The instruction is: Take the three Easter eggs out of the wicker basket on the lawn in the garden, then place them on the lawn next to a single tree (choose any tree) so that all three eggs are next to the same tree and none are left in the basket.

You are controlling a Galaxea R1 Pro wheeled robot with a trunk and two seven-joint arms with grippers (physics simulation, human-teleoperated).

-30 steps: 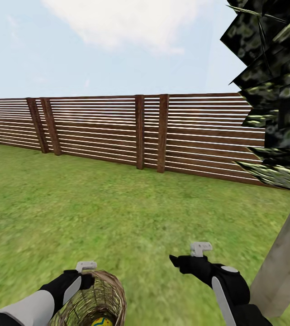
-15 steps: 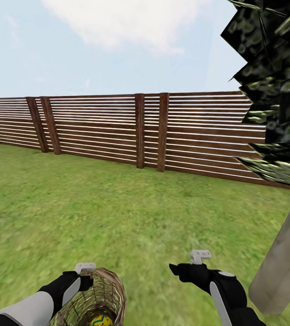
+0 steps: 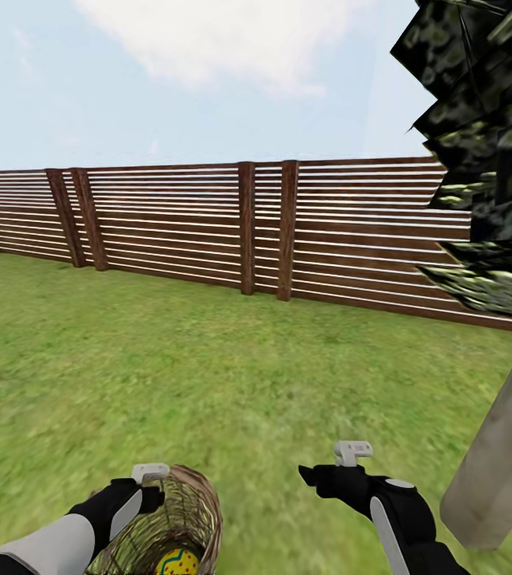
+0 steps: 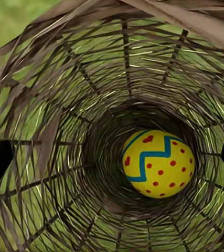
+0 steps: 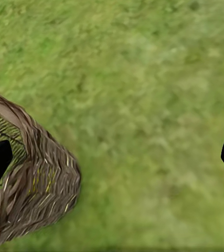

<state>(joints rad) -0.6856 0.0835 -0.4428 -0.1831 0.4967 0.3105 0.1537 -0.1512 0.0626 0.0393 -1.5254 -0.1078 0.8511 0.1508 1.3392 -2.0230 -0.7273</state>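
left tool [image 3: 150,479] open over wicker basket [image 3: 177,523] | egg [image 4: 158,163] - yellow, blue zigzag, red dots | right tool [image 5: 112,157] - open

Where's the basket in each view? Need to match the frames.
Head view: basket at the bottom edge, left of centre, against the left gripper.
Left wrist view: looking down inside the basket; one egg at the bottom.
Right wrist view: basket's outer wall at the lower left.
Shared landmark: the lawn, seen beside or through the weave.
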